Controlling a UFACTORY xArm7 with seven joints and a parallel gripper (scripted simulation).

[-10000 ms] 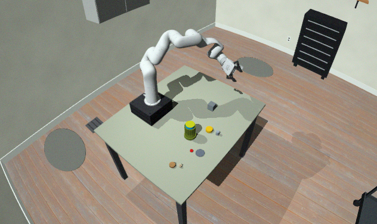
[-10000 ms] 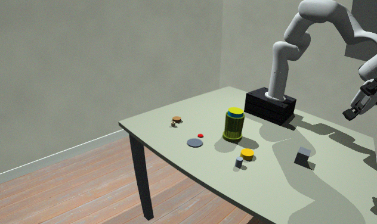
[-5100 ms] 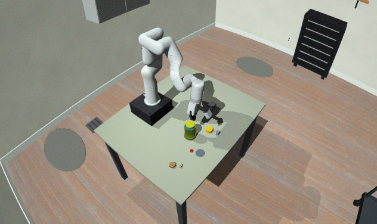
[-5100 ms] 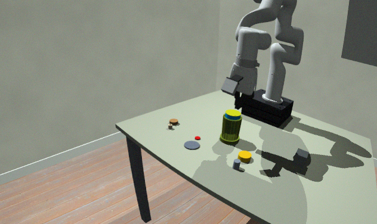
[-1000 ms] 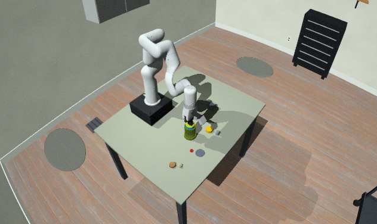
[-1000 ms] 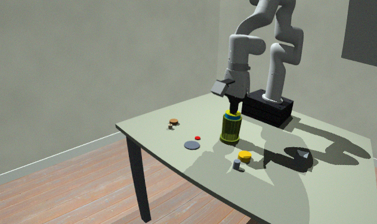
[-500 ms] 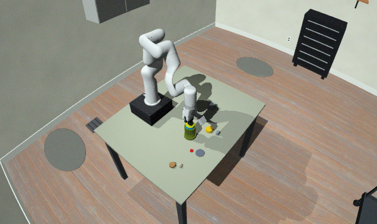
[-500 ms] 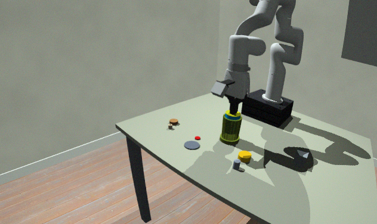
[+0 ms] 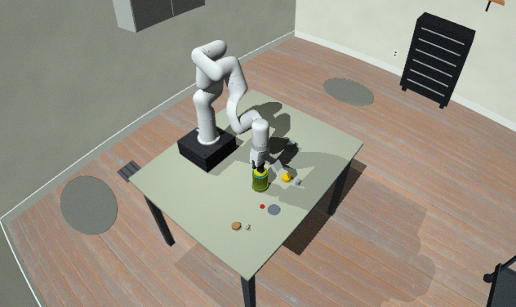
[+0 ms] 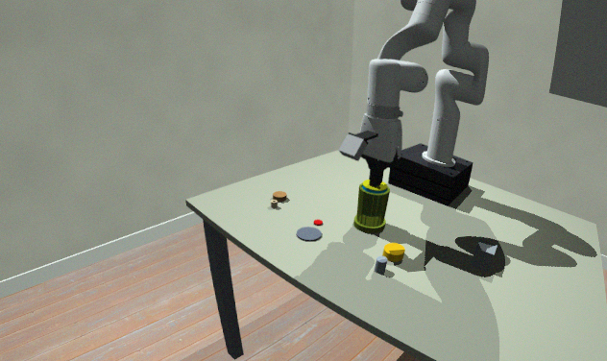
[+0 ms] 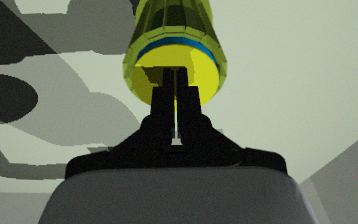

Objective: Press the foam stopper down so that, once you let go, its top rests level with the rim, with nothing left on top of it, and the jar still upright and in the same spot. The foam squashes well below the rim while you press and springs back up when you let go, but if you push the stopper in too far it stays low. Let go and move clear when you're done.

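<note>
So the white seven-joint arm point(image 10: 398, 79) is bent over the pale green table point(image 10: 535, 307), and right beneath the jaws is the ribbed olive-green jar point(image 10: 372, 209), upright. The black gripper point(image 11: 175, 80) has its jaws squeezed together with only a sliver of gap, gripping nothing, just used as a blunt poker. Its tips sit on the round yellow foam stopper point(image 11: 205, 80), a bit off-centre toward the camera side, with a blue band point(image 11: 180, 42) showing at the far rim. I can't tell how deep the foam is right now.

My take: push straight down, slow and small, then lift off vertically and check the level. Overshooting looks like the real risk, since it won't come back. Any sideways drag could scoot the jar.
</note>
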